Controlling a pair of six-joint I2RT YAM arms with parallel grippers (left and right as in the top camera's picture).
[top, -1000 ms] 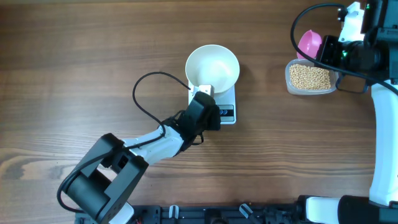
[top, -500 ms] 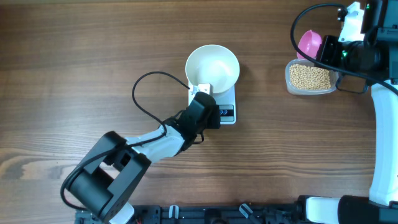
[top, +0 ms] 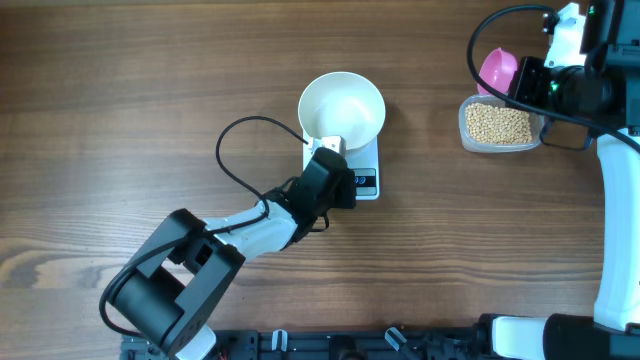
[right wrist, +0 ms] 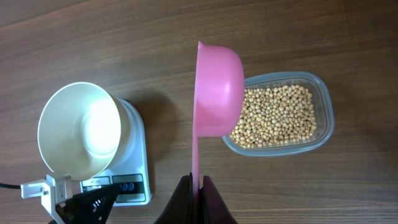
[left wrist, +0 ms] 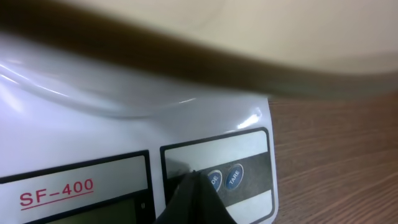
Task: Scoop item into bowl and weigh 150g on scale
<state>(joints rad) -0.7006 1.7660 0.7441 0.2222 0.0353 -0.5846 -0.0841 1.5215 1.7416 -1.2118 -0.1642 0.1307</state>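
1. White bowl sits on the kitchen scale, center of overhead frame, a bit above mid-height. Bowl covers scale's rear; front strip sticks out below it. Bowl's inside shows plain white.
2. L gripper: jaws pressed fully together, nothing between them. Dark tip is over scale's front strip, just left of the two round buttons. Can't tell if it's pressing down.
3. L wrist view: red "SF-400" label at lower left. Bowl's underside is a blur across the top.
4. L arm runs from lower left of overhead frame up to the scale. Black cable loops over the table left of the bowl.
5. R gripper: clamped on the thin handle of the pink scoop, cup turned on edge. In R wrist view the cup overlaps the tub's left end; touching or not, can't tell.
6. Soybeans lie in the clear tub, upper right of overhead frame. Tub is to the right of bowl & scale, well apart from both.
7. Wooden table is under it all.
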